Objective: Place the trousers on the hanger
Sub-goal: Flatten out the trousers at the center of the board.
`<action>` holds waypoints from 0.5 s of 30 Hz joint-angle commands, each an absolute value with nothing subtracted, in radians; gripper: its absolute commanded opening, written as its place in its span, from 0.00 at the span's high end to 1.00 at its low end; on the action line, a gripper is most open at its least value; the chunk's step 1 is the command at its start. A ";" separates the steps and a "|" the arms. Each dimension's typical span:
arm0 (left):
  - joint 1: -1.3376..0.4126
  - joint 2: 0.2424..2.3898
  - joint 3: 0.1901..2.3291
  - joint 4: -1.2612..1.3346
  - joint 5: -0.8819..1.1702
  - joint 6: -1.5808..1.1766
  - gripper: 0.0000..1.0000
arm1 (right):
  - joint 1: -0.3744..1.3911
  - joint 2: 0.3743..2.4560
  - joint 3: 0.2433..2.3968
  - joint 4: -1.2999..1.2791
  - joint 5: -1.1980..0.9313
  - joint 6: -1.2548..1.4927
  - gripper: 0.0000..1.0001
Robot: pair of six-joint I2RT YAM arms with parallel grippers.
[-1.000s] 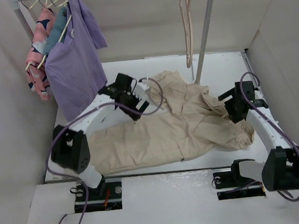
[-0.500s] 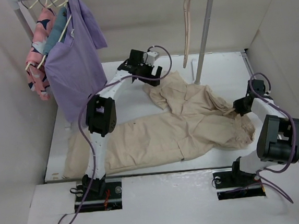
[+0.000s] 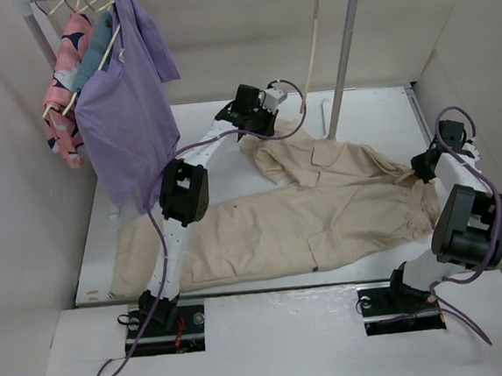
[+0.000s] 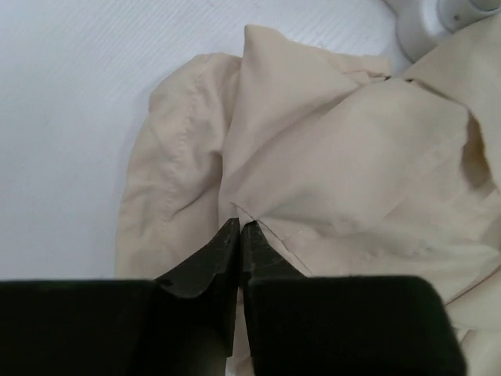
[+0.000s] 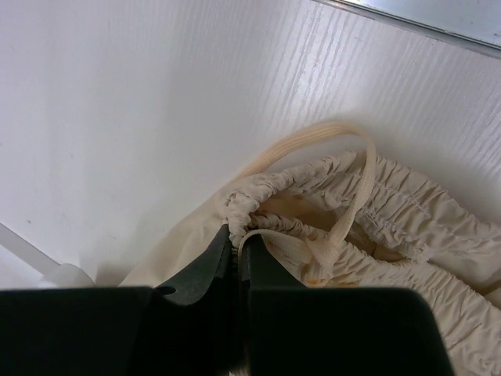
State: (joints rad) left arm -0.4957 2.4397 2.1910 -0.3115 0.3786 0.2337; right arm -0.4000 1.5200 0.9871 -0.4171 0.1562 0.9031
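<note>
The beige trousers (image 3: pixel 289 215) lie spread on the white table, one leg running long to the left and the other angled up toward the back. My left gripper (image 3: pixel 263 127) is at the far leg's end, shut with its tips pinching a fold of the cloth (image 4: pixel 239 225). At the right, my right gripper (image 3: pixel 421 166) is shut on the gathered waistband (image 5: pixel 236 233), beside the drawstring loop (image 5: pixel 344 180). The thin pale pink hanger (image 3: pixel 311 55) hangs from the rail at the back, seen nearly edge-on, just beyond the left gripper.
A purple shirt (image 3: pixel 125 102) and a pink patterned garment (image 3: pixel 64 81) hang on wooden hangers at the rail's left end. The rack's grey post (image 3: pixel 342 57) stands right of the hanger, its foot (image 4: pixel 427 23) close to the far leg. Walls close in on both sides.
Both arms reached outward, the left to the far leg, the right to the waistband. Both grippers closed on the cloth, and the trousers now lie stretched flatter.
</note>
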 commanded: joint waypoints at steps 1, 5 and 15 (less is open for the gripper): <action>-0.457 2.406 2.217 -0.349 0.337 0.255 1.00 | -0.403 1.528 1.025 -0.405 0.184 0.867 1.00; -0.356 2.277 2.217 -0.420 0.298 0.270 1.00 | -0.403 1.537 1.061 -0.396 0.184 0.858 1.00; -0.382 1.956 1.863 -1.126 0.477 0.945 0.78 | -0.403 1.522 1.052 -0.367 0.124 0.758 1.00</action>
